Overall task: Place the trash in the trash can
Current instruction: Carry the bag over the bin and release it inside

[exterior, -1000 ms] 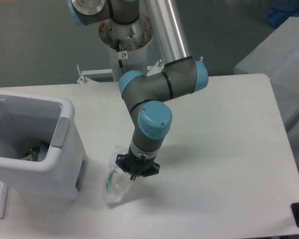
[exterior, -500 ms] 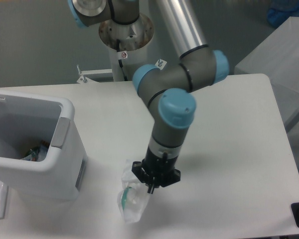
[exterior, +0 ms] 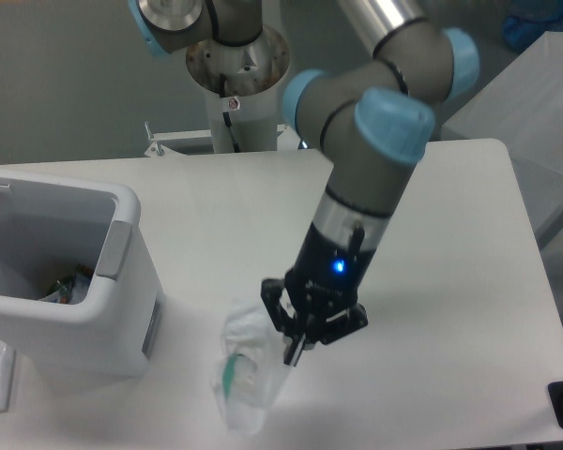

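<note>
Holding the crumpled wrapper (exterior: 242,375) pinched in the end effector (exterior: 296,352) above the bench (exterior: 450,281); bottle apparently already in trash can (exterior: 122,309), wrapper drop remains.

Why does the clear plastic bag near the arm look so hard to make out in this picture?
In the fixed camera view, the crumpled wrapper is see-through against the white table, so only glare and its green piece stand out. The end effector looks dark and slightly soft; shadows are faint.
</note>
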Tool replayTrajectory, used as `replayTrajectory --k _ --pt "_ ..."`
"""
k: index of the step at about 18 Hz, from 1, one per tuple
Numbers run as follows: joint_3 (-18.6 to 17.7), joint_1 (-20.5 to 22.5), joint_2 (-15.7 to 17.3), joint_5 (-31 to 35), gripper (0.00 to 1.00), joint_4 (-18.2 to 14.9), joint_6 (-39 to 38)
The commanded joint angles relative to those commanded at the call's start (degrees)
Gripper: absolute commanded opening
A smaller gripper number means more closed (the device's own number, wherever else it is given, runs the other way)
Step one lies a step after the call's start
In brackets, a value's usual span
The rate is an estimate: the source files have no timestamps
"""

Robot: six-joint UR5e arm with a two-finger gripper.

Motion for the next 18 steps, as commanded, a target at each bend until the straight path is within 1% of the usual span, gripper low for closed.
replayTrajectory --k 2,3,5,8,11,12,14,15,16,17,18 --pt "-1.0 -0.4 3.1 -2.5 0.00 0.0 -0.4" --pt "-2.0 -0.6 4.1 -3.7 0.00 0.0 -0.4" --pt "-3.9 -2.5 5.6 -5.8 0.00 0.0 -0.3" --pt "-6.4 -5.5 7.4 -6.0 0.00 0.1 0.0" --pt "-8.5 -7.5 8.0 -6.0 0.01 0.3 0.3" --pt "-9.8 -8.3 8.4 -5.9 0.02 0.4 0.8" --pt "-13.4 -9.0 9.7 -5.9 0.13 0.9 5.8" --pt "-15.5 -9.1 11.0 -5.9 0.23 0.9 8.1" --pt "-17.6 -9.1 12.0 -5.7 0.46 1.0 9.6" --pt "-19.1 -9.1 13.1 -5.6 0.62 1.1 11.1" --pt "-19.8 -9.0 13.5 -5.6 0.83 1.1 12.3"
